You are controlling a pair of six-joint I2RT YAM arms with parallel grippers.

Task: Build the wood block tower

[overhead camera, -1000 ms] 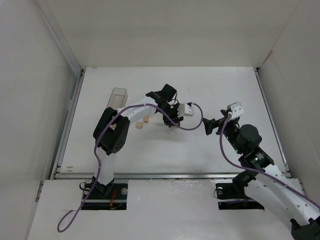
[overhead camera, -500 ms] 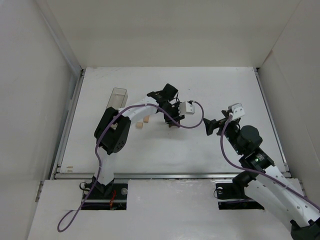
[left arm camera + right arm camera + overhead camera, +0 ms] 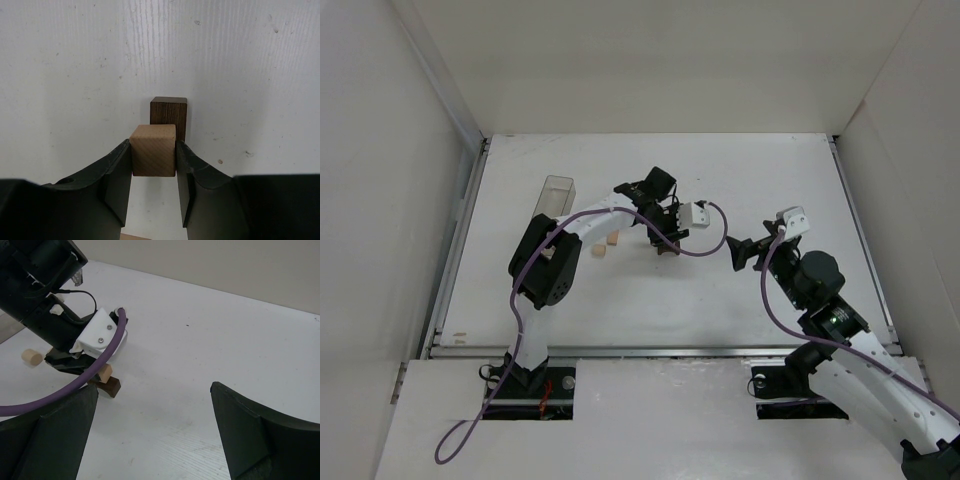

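You're working over a white table boxed in by plain white walls. Take the dark block as your landmark: it lies flat on the table near the middle, a little right of centre in the top view.

Your left gripper is clamped on a tan cube. Both fingers press flat against the cube's two side faces. In the left wrist view the cube covers the near end of the dark block but sits a little to the left of it. The block's far end shows beyond the cube's top edge. From the right wrist view the cube sits right at the top of the dark block. You can't tell there whether the two are touching or just apart.

Your right gripper is spread wide with nothing between its fingers. It sits well to the right of the dark block and faces it.

In the top view a tan piece lies on the table left of the dark block, well apart from it. A second piece is just beyond that one. Farther left again, and further from the arm bases, stands a clear box.
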